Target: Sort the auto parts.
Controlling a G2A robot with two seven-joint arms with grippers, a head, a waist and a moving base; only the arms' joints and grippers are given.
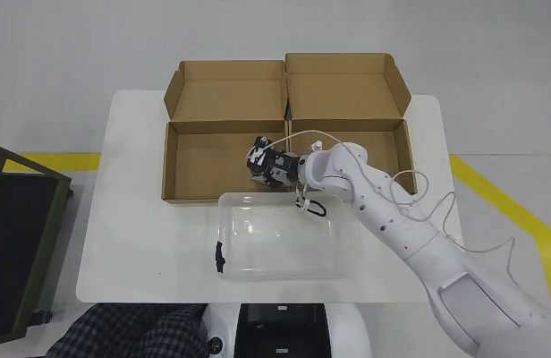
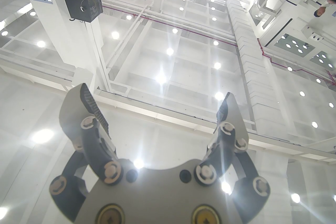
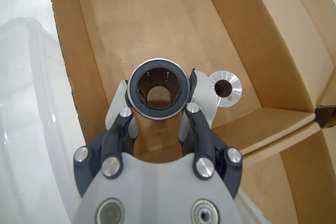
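Nearest the wrist camera, the right hand [image 3: 159, 83] is seen closed around a black-faced cylindrical bearing [image 3: 132, 89] with a steel rim. The bearing is gripped by its sides with the bore facing the camera, and cardboard is seen through the bore. Its lower end is hidden between the fingers, so contact with the box floor cannot be judged.

Everything is carried by a white desk [image 1: 123, 224], part of which is covered by the right arm.

Two open cardboard boxes are set side by side at the far side of the desk, lids folded back. The held bearing is located above the left box [image 1: 195, 170], near the wall shared with the right box [image 1: 347, 98]. Much of the right box's floor is hidden behind the arm.

Just in front of the boxes a clear plastic bin [image 1: 267, 246] is placed. Its contents are hard to make out, and one corner is covered by the arm. A small black clip [image 1: 219, 258] is noted on its left rim.

Pointed at the ceiling, the left hand [image 2: 155, 93] is recorded with fingers spread wide and nothing between them.

Flat on the left box's floor a silver flanged disc [image 3: 236, 89] with a central hole is lying, its edge overlapped by one finger of the right hand.
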